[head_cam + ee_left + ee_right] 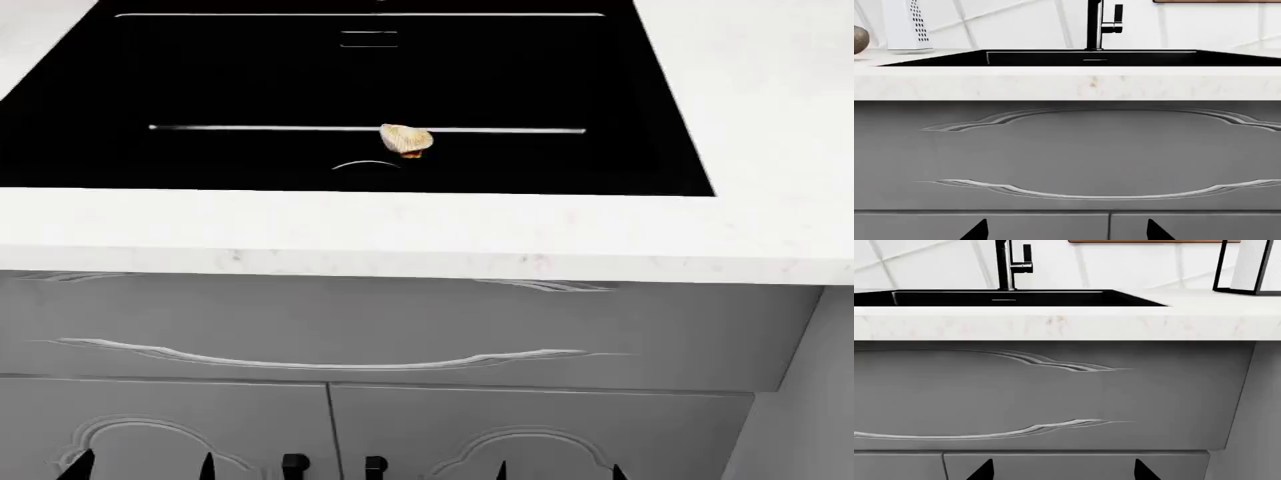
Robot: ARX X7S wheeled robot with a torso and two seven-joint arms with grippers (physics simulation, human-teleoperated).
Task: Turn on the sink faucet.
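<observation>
The sink faucet (pixel 1095 25) is a matte black upright post with a short side lever (pixel 1115 20), behind the sink (pixel 1094 58); it also shows in the right wrist view (pixel 1005 265). In the head view the faucet is out of view and the glossy black sink (pixel 200 90) fills the top, with a small beige lump (pixel 404 140) near its drain. My left gripper (pixel 1067 231) and right gripper (pixel 1063 471) are both open and empty, low in front of the grey cabinet, well below the counter. Only their fingertips show at the bottom of the head view (pixel 140 468) (pixel 558 470).
A white marble counter (pixel 747 200) surrounds the sink. A white perforated holder (pixel 909 24) and a round brown object (pixel 858 39) stand left of the sink. A black-framed paper towel holder (pixel 1246 267) stands at the right. The grey drawer front (pixel 400 330) and cabinet doors face me.
</observation>
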